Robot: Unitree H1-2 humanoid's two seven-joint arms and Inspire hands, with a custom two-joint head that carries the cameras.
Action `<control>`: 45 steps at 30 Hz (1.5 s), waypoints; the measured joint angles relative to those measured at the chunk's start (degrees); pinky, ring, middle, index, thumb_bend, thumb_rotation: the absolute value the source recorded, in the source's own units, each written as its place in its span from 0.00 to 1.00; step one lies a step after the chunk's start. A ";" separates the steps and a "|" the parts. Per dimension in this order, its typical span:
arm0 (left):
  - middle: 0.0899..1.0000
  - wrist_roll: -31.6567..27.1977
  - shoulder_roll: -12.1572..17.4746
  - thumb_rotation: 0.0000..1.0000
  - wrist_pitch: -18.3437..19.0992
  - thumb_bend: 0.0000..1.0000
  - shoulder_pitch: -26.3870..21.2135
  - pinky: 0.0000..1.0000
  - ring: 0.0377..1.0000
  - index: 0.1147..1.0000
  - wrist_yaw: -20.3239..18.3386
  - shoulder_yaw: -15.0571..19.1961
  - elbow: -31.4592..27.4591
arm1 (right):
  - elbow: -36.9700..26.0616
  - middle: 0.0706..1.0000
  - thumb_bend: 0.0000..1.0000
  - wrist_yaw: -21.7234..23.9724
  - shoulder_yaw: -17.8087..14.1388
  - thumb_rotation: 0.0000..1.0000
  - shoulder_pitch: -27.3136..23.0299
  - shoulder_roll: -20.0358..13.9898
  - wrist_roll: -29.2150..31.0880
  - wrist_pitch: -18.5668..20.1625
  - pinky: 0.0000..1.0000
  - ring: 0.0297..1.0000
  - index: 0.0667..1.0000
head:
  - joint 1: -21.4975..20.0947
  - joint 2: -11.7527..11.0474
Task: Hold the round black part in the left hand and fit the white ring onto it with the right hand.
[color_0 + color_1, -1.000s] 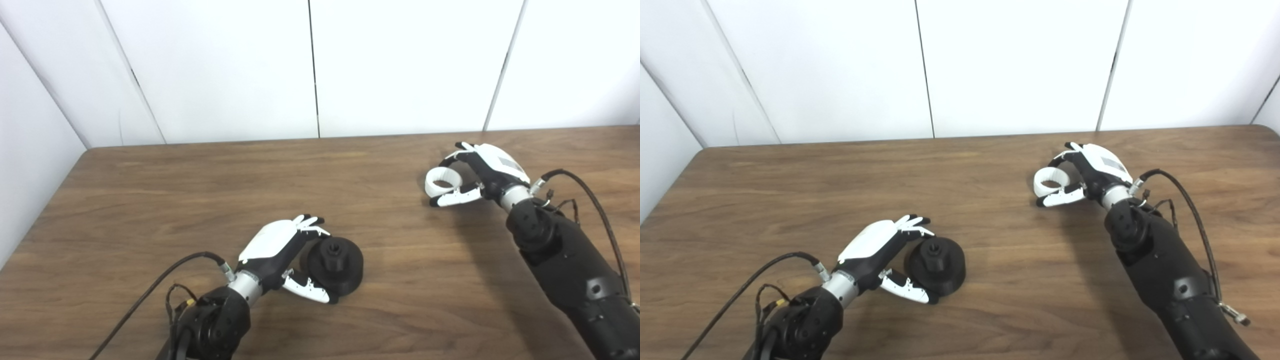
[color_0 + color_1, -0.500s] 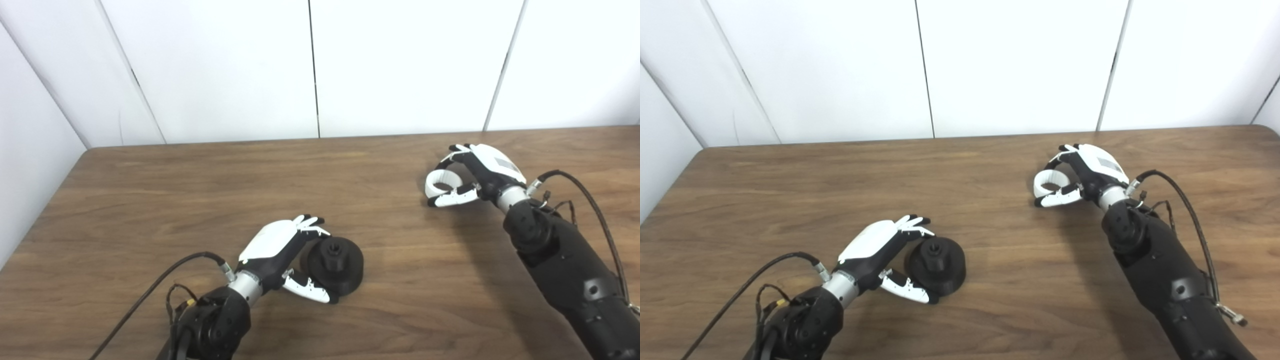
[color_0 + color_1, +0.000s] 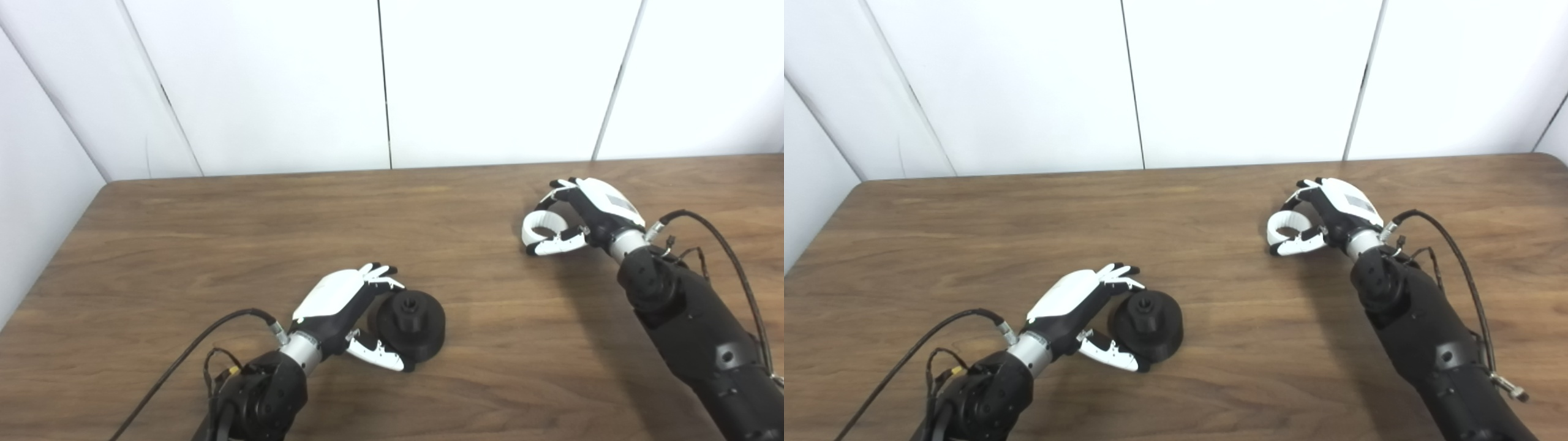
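Fingers of our left hand [image 3: 343, 306] and its thumb sit open around the round black part [image 3: 411, 323] at six o'clock on the table [image 3: 245, 233] (hub facing up). Farther off, at two o'clock, well apart, our right hand [image 3: 591, 211] pinches the white ring [image 3: 540, 224], tilted.

A wooden table [image 3: 245, 233] with dark brown grain fills the lower part of both views; its far edge runs straight and its far corners are rounded. Behind it stands a white panelled wall [image 3: 275, 86], split by thin dark vertical seams [image 3: 384, 86]. At the left, another white panel [image 3: 37, 184] angles in beside the table.
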 measured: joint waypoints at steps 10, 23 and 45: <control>0.95 0.00 -0.04 0.28 0.03 0.92 0.00 0.96 1.00 0.67 -0.02 0.06 0.00 | 0.22 0.92 0.75 0.00 -0.35 0.25 0.14 0.00 0.26 -0.65 1.00 1.00 0.61 | 0.18 -0.09; 0.95 0.02 -0.05 0.28 0.05 0.92 -0.04 0.94 1.00 0.67 -0.07 0.06 0.00 | 0.28 0.91 0.75 -0.22 -0.57 0.24 0.37 0.00 0.33 -0.99 1.00 1.00 0.60 | 0.09 -0.18; 0.95 0.67 -0.38 0.27 0.05 0.91 -0.10 0.95 1.00 0.67 -0.07 0.02 0.01 | -1.63 0.91 0.52 -0.19 -0.96 0.15 1.11 0.00 0.91 -1.11 1.00 1.00 0.46 | 0.18 -0.35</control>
